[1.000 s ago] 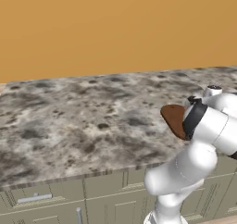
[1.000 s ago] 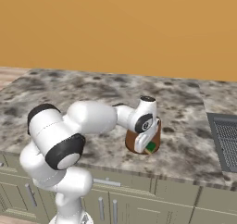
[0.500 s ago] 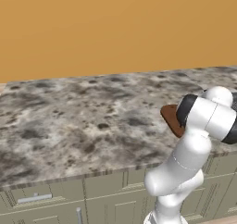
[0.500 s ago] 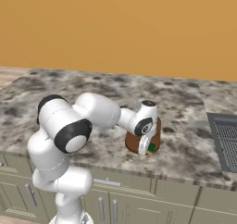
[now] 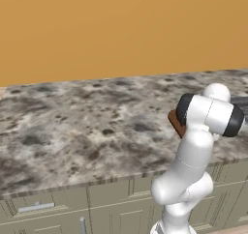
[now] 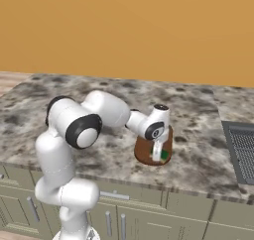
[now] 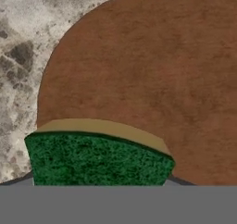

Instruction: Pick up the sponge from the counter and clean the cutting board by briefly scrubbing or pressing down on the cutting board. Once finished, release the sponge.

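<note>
Change: since 0.5 s ago the arm's elbow has swung further over the counter (image 6: pixel 198 115) in the right base view; hand and sponge (image 6: pixel 163 155) sit at about the same spot on the cutting board (image 6: pixel 145 152).
Landmark: cutting board, reddish-brown wood w/ rounded corners, flat on the mottled stone counter near its front edge.
Sponge: on the board's near-right part in the right base view, a small green fleck just below the gripper (image 6: pixel 159 153). Hand view shows it close up, sponge (image 7: pixel 97 156) w/ dark green face toward the camera and a yellow layer along its far edge, board (image 7: pixel 152 79) spreading out beyond it.
Gripper: pointing down at the board, sponge between the fingers; looks pinched on the sponge, fingertips themselves hidden behind it in the hand view.
Contact: sponge reads as low on the board, but touching or just above, can't tell.
Left base view: arm's forearm covers the hand; just a corner of the board (image 5: pixel 176 123) peeks out left of the arm, counter (image 5: pixel 87 131) stretching away to the board's left.
Right and left base views: a dark grated panel (image 6: pixel 243 152) set into the counter, well right of the board.
Hand view only: wood grain, and bare counter (image 7: pixel 28 42) left of the board's curved edge.
Backdrop: orange wall (image 6: pixel 149 30) behind the counter; grey-beige cabinet fronts (image 6: pixel 144 219) under it.
</note>
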Robot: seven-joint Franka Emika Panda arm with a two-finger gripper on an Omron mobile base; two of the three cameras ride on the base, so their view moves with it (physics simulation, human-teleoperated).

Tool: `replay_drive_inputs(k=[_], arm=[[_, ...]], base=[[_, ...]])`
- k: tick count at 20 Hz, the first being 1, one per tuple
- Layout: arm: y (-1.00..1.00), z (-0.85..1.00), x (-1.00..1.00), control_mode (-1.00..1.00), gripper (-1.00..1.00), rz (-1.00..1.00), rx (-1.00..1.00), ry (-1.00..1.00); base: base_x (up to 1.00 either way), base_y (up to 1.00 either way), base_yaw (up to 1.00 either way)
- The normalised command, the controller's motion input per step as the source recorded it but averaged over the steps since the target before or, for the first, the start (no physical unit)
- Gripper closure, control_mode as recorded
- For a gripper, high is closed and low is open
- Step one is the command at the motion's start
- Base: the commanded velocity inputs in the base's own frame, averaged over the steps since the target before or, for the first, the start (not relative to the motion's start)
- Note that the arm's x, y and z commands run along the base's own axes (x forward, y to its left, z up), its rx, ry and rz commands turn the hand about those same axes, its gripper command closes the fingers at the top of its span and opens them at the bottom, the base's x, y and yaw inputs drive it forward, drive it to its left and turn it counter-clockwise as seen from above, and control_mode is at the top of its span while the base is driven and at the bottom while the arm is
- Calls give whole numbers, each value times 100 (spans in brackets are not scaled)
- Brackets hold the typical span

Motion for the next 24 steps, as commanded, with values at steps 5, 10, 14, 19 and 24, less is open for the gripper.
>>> replay_drive_inputs(k=[5,10,14,19,24], arm=[[0,-17,54,-100,100,15,3,-1],[3,-19,68,-100,100,19,6,-4],[15,-10,80,-100,100,17,7,-3],[22,-7,89,-100,100,16,7,0],[30,-8,89,-100,100,15,5,0]], base=[[0,0,0],[0,0,0],[0,0,0],[0,0,0],[0,0,0]])
